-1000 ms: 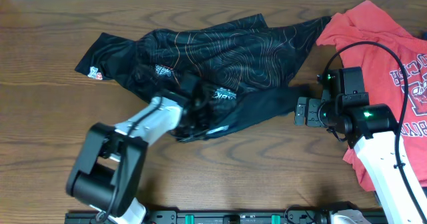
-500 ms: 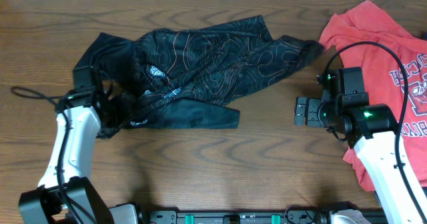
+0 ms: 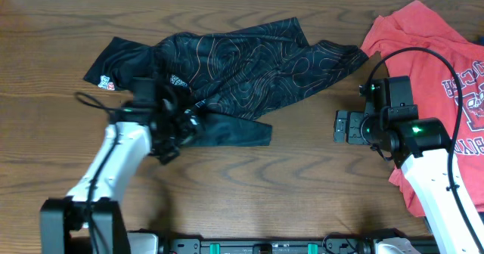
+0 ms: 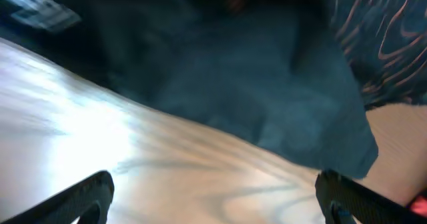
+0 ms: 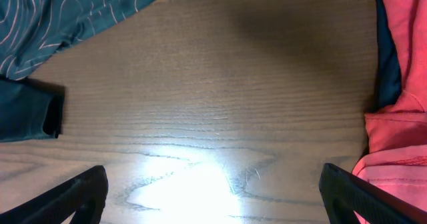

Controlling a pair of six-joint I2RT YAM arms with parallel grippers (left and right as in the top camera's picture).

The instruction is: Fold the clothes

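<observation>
The black shirt [image 3: 242, 65] with thin orange contour lines lies rumpled across the left and middle of the table, one sleeve out to the left with a small logo [image 3: 106, 82]. My left gripper [image 3: 184, 128] hovers at the shirt's near edge, open and empty; in the left wrist view its fingertips [image 4: 93, 191] stand wide over bare wood, dark fabric [image 4: 267, 97] just beyond. The red T-shirt [image 3: 442, 50] with white lettering lies at the far right. My right gripper [image 3: 344, 125] is open over bare table between the two garments, holding nothing.
The right arm's black cable [image 3: 423, 57] loops over the red T-shirt. In the right wrist view the black shirt's hem [image 5: 33, 114] lies at left and the red T-shirt [image 5: 400, 117] at right, with bare wood [image 5: 220, 104] between.
My left gripper dragged the black shirt's near edge to the left, opened and let go, then swung back right. The shirt's left sleeve now lies flat. The right arm has not moved.
</observation>
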